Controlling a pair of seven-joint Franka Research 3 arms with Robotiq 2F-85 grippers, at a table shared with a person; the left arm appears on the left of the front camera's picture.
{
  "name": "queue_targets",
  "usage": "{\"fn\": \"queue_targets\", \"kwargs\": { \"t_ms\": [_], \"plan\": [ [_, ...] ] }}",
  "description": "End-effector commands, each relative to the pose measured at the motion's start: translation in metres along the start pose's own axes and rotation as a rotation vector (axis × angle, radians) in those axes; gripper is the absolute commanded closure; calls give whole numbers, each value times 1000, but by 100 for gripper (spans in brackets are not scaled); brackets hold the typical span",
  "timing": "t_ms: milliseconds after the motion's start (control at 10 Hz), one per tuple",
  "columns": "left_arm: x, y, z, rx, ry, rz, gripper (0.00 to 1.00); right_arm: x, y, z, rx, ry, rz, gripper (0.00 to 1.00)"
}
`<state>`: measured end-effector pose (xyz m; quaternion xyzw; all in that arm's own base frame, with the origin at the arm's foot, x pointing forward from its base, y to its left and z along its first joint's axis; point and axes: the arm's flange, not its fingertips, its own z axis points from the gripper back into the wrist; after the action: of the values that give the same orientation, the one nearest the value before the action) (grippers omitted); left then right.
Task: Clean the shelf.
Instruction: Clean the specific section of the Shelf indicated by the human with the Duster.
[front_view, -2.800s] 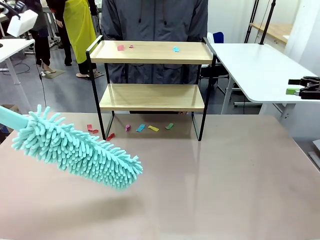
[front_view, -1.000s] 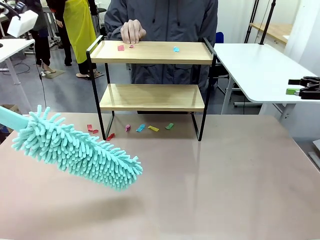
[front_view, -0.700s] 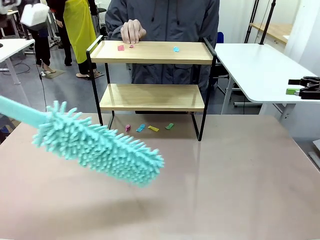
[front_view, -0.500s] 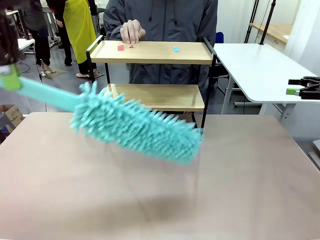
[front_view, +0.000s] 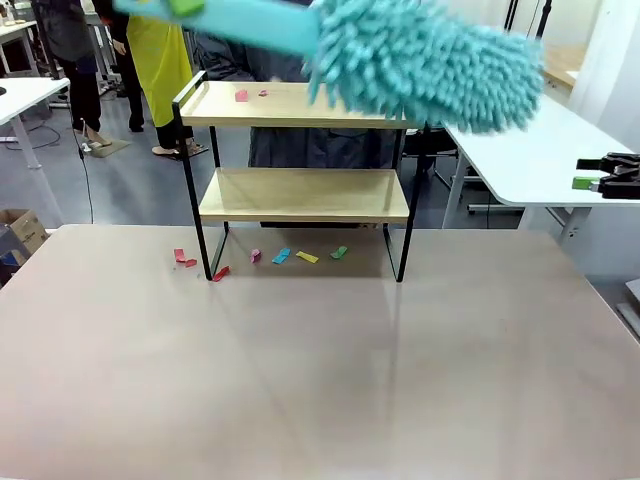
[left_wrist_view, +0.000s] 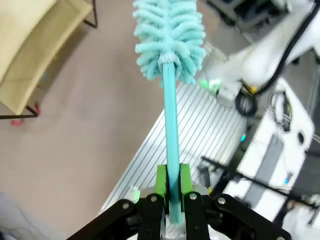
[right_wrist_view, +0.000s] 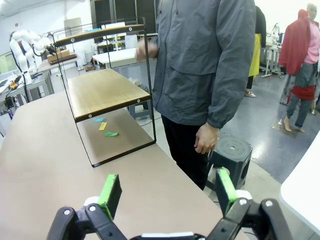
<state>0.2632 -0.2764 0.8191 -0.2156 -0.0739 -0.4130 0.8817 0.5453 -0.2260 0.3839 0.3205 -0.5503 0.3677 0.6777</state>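
The two-board shelf stands at the far middle of the table. Two pink scraps lie on its top board, about seven coloured scraps beneath. The left gripper clamps one teal duster, held above the top board. The right gripper gapes wide, empty.

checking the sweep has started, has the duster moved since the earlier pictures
Yes. The duster went up and right: from low, left of the shelf legs, to above its top board.
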Motion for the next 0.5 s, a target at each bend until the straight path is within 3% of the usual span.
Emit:
{"fn": "queue_targets", "kwargs": {
  "t_ms": [0,400],
  "plan": [
    [34,-23,3,108,-44,171,87,3,1,-2,2,-3,5,0],
    [102,-63,-38,370,-252,449,87,3,1,-2,2,-3,5,0]
  ]
}}
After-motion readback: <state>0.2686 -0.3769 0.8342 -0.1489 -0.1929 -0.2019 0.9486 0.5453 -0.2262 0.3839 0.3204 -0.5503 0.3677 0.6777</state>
